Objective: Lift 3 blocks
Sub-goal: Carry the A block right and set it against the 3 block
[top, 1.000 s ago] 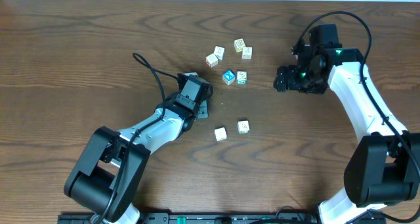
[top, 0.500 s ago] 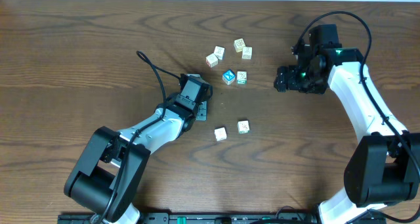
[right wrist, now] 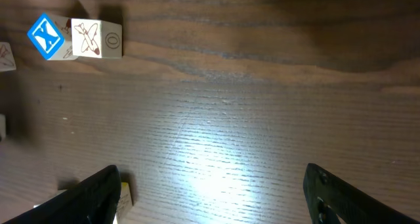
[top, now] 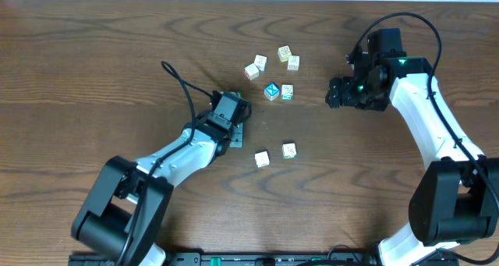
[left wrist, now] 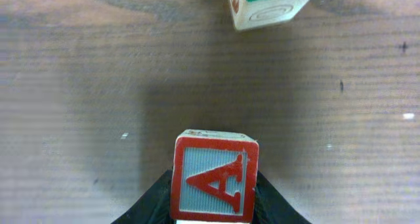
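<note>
Clamping the seemingly light, rigid red-lettered block (left wrist: pixel 215 184) by its flat opposite sides, the left gripper (top: pixel 237 130) sits near the blue cube (top: pixel 271 90), while the right gripper (right wrist: pixel 216 194) gapes wide beyond it.

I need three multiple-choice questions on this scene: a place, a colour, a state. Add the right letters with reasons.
1. The blue-faced block is: A. inside an end effector B. touching a pale block C. at the table edge
2. The letter on the gripped block in the left end effector is: A. green B. black C. red
3. The right end effector is: A. open, empty B. shut on a block C. shut, empty
B, their sides meet; C, a red A shows; A, its fingers stand wide apart, nothing between.
</note>
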You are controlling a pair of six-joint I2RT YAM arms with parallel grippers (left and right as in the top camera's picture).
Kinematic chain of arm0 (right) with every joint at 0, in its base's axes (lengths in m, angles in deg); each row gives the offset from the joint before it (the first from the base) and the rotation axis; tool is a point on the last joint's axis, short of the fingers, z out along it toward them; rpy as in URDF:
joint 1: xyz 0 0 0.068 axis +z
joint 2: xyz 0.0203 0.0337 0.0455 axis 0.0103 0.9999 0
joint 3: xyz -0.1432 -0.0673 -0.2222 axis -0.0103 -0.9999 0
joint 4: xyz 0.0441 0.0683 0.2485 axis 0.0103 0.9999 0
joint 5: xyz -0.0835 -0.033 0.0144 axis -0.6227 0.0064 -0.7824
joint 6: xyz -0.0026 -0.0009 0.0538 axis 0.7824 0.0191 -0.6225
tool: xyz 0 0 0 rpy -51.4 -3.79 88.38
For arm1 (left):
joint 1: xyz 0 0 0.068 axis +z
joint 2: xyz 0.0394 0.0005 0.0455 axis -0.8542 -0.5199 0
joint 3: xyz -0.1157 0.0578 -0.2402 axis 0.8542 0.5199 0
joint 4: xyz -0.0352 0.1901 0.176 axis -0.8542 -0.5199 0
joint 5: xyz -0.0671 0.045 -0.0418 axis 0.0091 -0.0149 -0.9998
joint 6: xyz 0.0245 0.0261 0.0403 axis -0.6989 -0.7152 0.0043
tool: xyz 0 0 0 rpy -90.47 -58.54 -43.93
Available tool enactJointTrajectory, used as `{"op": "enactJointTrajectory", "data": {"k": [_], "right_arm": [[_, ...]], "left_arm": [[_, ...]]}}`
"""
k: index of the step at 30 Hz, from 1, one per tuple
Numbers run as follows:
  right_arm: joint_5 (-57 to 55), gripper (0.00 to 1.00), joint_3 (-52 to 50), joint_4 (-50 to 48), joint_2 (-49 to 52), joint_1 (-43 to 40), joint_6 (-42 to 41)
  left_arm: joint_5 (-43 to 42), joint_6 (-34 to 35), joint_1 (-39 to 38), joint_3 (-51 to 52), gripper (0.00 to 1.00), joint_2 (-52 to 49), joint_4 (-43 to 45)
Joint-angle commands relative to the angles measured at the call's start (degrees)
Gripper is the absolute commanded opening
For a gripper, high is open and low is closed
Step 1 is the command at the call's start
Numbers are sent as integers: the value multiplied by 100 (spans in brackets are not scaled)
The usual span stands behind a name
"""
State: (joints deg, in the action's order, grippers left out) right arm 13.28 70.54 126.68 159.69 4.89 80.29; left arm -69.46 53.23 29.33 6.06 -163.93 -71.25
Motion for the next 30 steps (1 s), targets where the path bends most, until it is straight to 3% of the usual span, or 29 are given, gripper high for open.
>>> {"op": "enactJointTrajectory", "data": {"k": [1,7,19,30], "right_arm": [[-76,86,26,-11,-17,31,-61],[-79,86,26,-9,-17,31,-46],[-116,86,26,-4,-17,31,-42],[-118,86,26,-2,-17,31,2]], "left_arm": [[52,87,-79,-42,32,385,-157],[79,380,-522,-42,32,610,-483],[245,1937,-1283,-39,32,599,-1434],[179,2774,-1768,-39,32,599,-1508]]}}
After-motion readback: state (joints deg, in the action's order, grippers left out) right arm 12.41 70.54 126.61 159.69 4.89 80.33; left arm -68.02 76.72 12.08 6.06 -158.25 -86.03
